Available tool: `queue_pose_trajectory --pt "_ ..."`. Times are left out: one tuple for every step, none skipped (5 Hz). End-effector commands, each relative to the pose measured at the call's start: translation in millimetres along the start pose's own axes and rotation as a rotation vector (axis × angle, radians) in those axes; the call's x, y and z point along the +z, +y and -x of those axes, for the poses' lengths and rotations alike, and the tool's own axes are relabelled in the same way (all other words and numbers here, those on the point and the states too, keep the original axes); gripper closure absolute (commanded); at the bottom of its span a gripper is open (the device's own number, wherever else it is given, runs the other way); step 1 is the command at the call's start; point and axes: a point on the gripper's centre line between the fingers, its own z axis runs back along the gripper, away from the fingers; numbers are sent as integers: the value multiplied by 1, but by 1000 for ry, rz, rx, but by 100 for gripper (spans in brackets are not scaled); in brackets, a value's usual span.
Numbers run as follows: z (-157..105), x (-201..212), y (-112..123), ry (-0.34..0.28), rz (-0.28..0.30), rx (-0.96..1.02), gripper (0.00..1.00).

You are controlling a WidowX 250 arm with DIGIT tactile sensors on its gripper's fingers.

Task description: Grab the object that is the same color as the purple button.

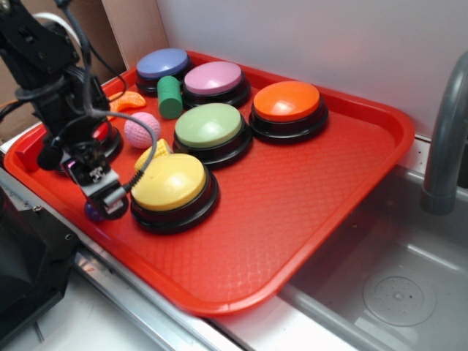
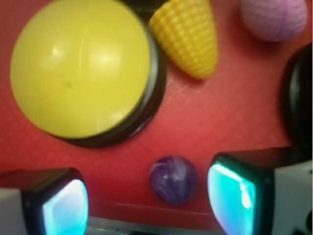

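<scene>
My pincer point(image 2: 146, 200) hangs low over the near-left edge of the red tray point(image 1: 307, 197), its pads spread wide and holding nothing. The small purple ball point(image 2: 173, 179) lies on the tray floor between them, nearer my right-hand pad point(image 2: 230, 196) in the wrist view, just beside the yellow button point(image 2: 80, 66) and close to the tray's rim. It matches the purple button point(image 1: 213, 77) at the back (the dimpled pink ball point(image 1: 142, 129) is not the one). I judge I am lining up, with the grasp not yet made. Next I should centre on the ball, settle down, and close gently; it looks glossy and may roll away.
</scene>
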Motion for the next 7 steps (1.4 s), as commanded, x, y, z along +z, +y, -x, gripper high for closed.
queue_pose_trajectory --pt "4 -13 11 22 -39 -3 0" --pt "3 -18 11 57 -81 4 0" --pt "0 -18 8 38 -101 19 100" --pt "-1 -20 8 37 -102 26 100" --pt "-3 -15 6 49 -98 47 100" --pt "-15 16 -5 43 -70 94 100" --pt "-34 56 -15 -9 -36 91 100"
